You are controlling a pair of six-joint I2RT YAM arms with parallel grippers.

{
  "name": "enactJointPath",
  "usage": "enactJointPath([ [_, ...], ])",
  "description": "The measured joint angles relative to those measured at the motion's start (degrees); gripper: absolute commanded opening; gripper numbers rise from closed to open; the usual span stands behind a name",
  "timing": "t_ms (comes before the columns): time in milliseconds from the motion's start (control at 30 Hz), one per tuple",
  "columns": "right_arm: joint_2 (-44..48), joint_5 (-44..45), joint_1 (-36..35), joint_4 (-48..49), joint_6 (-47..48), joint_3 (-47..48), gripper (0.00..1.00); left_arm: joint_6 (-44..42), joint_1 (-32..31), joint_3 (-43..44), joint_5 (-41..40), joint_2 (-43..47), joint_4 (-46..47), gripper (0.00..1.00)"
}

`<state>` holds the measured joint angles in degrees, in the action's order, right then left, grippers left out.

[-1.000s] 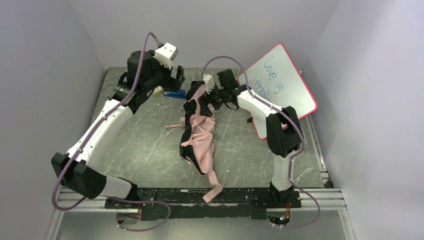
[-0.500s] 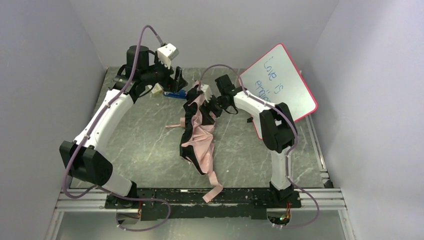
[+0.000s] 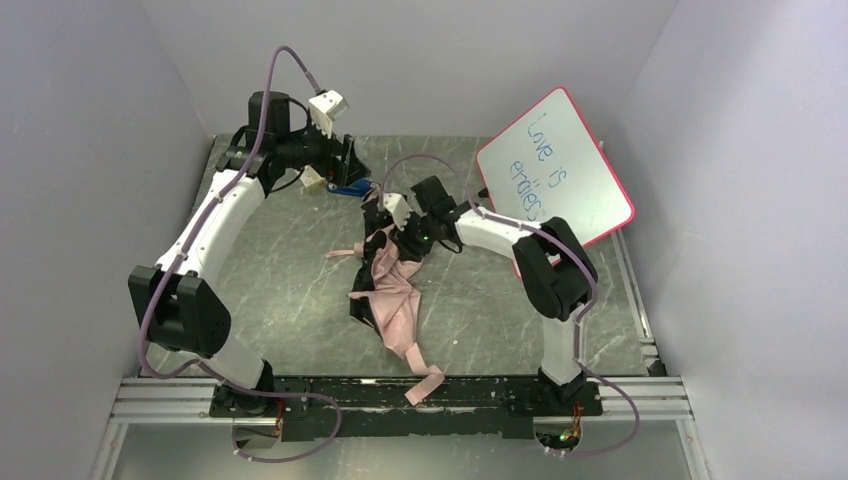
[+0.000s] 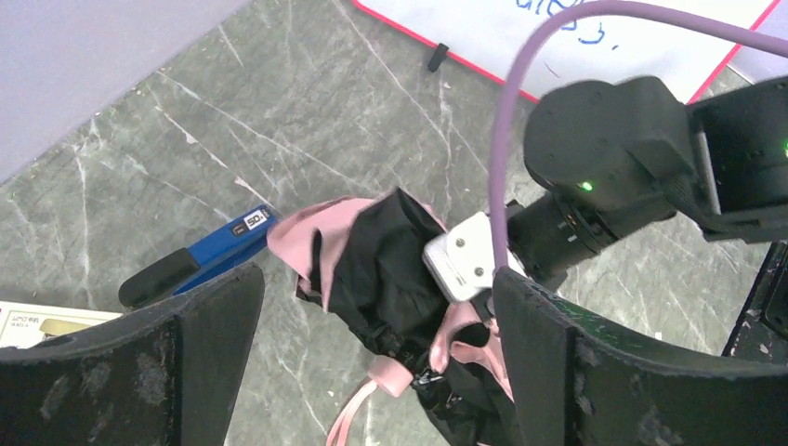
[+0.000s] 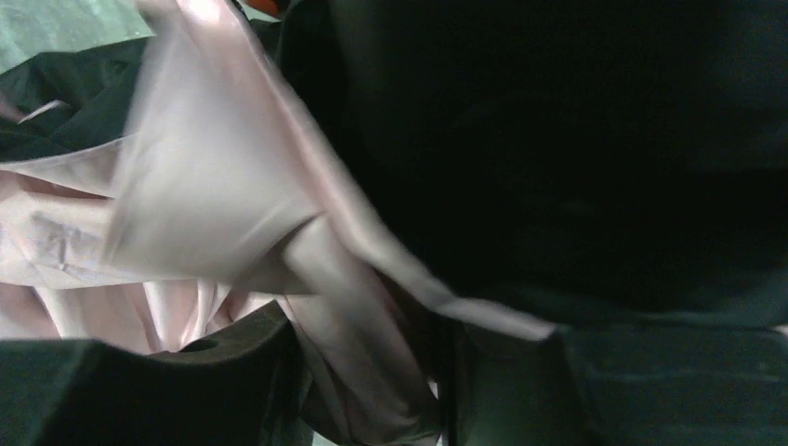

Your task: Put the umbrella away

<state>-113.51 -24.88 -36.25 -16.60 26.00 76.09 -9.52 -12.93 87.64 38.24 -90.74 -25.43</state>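
The umbrella (image 3: 392, 292) lies collapsed and crumpled mid-table, pale pink and black folds mixed, with a pink strip trailing to the near rail. In the left wrist view its black fabric (image 4: 381, 269), pink handle (image 4: 392, 373) and strap show below. My right gripper (image 3: 393, 222) is pressed into the umbrella's far end; in its own view pink fabric (image 5: 232, 186) fills the gap between the fingers, so the right gripper (image 5: 372, 358) is closing on it. My left gripper (image 3: 345, 165) hangs open above the far left, holding nothing, its wide-open jaws framing the umbrella (image 4: 376, 307).
A pink-framed whiteboard (image 3: 555, 165) with blue writing leans at the far right, also visible from the left wrist (image 4: 558, 28). A blue flat object (image 3: 350, 187) (image 4: 223, 243) and a white card (image 4: 37, 321) lie near the left gripper. Grey walls enclose the table.
The right gripper moved nearer into the umbrella and began closing on its fabric, dragging the far end along. The left arm came down slightly, staying open.
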Motion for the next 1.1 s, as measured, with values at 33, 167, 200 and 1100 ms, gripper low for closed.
enactJointPath([
  [33,0.6,1.1,-0.7,1.1,0.0,-1.0,0.28,-0.2,0.2,0.0,0.1,0.0,-0.1,0.97],
  [167,3.9,7.3,-4.6,6.8,-0.1,-6.1,0.21,-0.6,2.4,-1.8,1.8,0.5,1.0,0.97],
  [200,4.8,9.5,-5.9,8.7,-0.3,-7.7,0.2,-0.5,3.2,-3.0,2.3,0.9,1.4,0.97],
  [1100,4.2,61.4,-31.5,46.3,17.9,-29.3,0.14,-28.2,7.9,-6.9,18.3,3.3,-7.0,0.92],
])
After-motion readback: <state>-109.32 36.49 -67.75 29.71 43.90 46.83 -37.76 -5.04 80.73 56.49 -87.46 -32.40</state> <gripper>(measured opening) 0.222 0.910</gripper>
